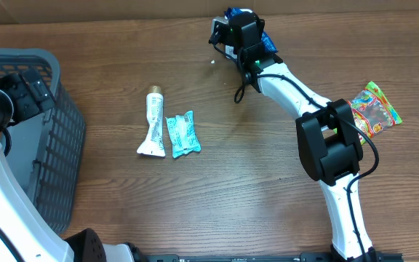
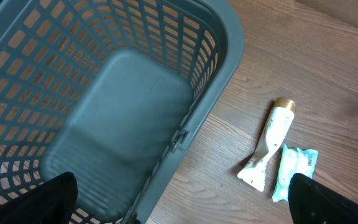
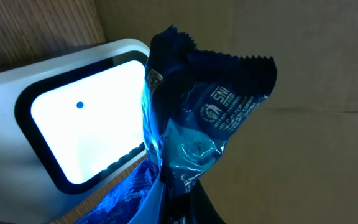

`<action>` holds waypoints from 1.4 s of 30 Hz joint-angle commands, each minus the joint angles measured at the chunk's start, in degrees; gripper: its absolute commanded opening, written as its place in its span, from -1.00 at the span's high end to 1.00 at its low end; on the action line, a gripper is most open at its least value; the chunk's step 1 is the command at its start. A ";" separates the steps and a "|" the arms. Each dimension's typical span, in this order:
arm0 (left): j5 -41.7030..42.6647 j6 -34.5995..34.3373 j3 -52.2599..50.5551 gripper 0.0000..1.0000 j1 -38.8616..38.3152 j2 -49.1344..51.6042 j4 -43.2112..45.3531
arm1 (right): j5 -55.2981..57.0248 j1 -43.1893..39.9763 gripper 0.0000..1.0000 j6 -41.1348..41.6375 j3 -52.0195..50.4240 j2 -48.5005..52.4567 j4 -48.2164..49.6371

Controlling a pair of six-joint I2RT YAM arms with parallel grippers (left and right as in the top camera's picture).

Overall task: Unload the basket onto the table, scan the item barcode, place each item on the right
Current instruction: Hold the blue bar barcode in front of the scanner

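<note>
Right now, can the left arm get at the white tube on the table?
Probably yes: the open left end effector hangs over the basket, and the white tube lies uncovered beyond its wall.

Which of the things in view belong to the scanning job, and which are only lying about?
In the job:
- blue packet, held up at the window
- scanner, window lit

Lying about:
- white tube
- teal packet
- colourful candy bag
- grey basket
</note>
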 commanded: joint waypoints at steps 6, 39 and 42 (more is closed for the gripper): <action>0.26 -0.81 0.79 -1.00 0.26 0.09 0.07 | -1.44 -0.96 0.93 -0.72 0.72 -0.68 0.98; 0.26 -0.81 0.81 -0.99 0.15 0.09 0.07 | 4.13 -1.42 0.93 -0.70 0.72 6.08 15.23; 0.24 -0.83 0.81 -1.00 0.15 0.09 0.07 | 5.44 -1.33 0.93 -0.70 0.72 6.08 16.37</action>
